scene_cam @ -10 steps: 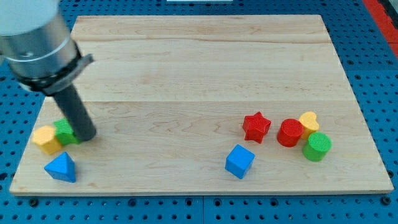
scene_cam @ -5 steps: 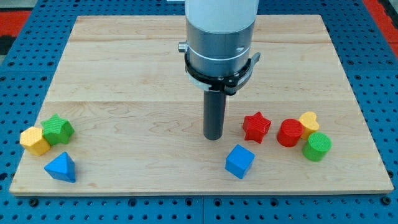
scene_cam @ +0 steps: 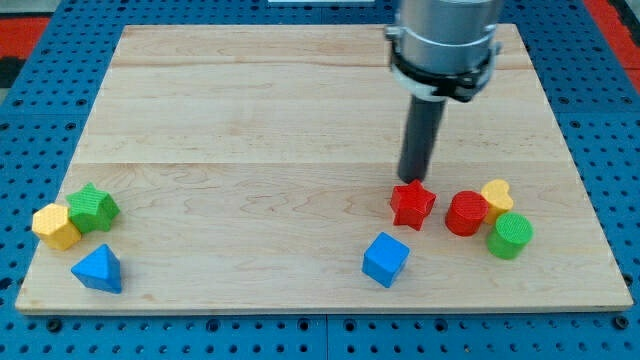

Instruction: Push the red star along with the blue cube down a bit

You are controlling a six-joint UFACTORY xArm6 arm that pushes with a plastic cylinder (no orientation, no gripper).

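Red star (scene_cam: 412,204), my tip (scene_cam: 412,181) seemingly touching its top edge, blue cube (scene_cam: 385,259) below-left

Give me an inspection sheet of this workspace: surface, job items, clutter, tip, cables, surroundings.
Surface: wooden board, pale planks, lying flat.
Job's things: red star right of centre; blue cube below it toward the view's left, apart from it.
Clutter: red cylinder, yellow heart and green cylinder bunched at the view's right; yellow block, green star and blue triangle at the view's left.
Grippers: none; my tip sits at the red star's upper edge.
Cables: nothing seen.
Surroundings: blue pegboard around the board; red patches at the top corners.
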